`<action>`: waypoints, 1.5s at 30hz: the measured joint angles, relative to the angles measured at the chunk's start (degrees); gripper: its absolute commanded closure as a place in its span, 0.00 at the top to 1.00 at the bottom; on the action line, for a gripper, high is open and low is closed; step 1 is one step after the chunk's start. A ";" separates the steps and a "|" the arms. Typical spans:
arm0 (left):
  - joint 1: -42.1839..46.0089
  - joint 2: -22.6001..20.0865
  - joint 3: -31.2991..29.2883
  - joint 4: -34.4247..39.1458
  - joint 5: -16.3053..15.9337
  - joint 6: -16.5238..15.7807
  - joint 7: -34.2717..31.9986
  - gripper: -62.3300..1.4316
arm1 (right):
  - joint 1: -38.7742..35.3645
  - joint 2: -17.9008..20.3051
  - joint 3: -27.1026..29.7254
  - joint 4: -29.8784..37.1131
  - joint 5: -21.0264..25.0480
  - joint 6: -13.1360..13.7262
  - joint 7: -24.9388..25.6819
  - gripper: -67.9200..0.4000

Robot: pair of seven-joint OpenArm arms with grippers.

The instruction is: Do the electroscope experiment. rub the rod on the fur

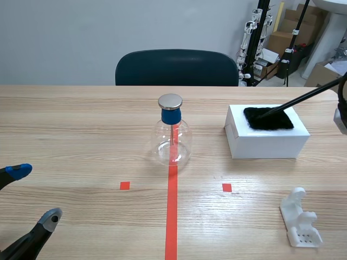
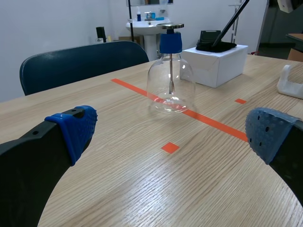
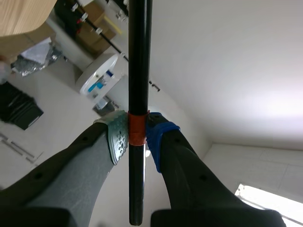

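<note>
Rod point(image 1: 306, 97) is black, and it slants down from the right to the fur point(image 1: 268, 118), where its lower tip rests on the black pile. The fur lies on top of a white box point(image 1: 265, 143), on the right side of the table point(image 1: 81, 124). The right gripper point(image 3: 137, 135) pinches the rod between its two pads, at an orange band on the rod. The left gripper point(image 2: 173, 130) hangs low over the near left part of the table, its fingers spread wide. A glass flask point(image 1: 172, 142) with a blue neck and a metal disc on top stands in the middle, on the red tape line, apart from the box. A small white holder point(image 1: 300, 219) lies near the right front corner.
</note>
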 measured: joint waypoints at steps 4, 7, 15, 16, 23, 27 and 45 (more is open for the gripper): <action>-0.02 0.00 0.00 0.00 0.00 0.00 0.00 1.00 | -0.09 0.00 -0.02 -0.02 0.00 4.13 -5.27 0.01; 0.00 0.00 0.00 0.00 0.00 0.00 -0.02 1.00 | -0.09 0.00 -0.02 -0.02 -0.37 5.01 -5.84 0.01; 0.00 0.00 0.00 0.00 0.00 0.00 -0.02 1.00 | 0.07 0.02 0.09 -0.02 -0.35 -1.42 3.80 0.01; -0.02 0.00 0.00 0.00 0.00 0.00 -0.02 1.00 | 0.04 -0.02 0.09 -0.02 -0.35 -2.05 4.07 0.01; 0.00 0.00 0.00 0.00 0.00 0.00 -0.02 1.00 | -0.09 -0.70 -0.02 -0.02 -0.37 1.01 -2.21 0.01; 0.00 0.00 0.00 0.00 0.00 0.00 -0.02 1.00 | -0.09 -0.63 -0.02 -0.02 -0.35 4.48 -5.07 0.01; 0.00 0.00 0.00 0.00 0.00 0.00 0.00 1.00 | -4.81 2.25 2.34 6.58 23.69 -7.87 -1.49 0.01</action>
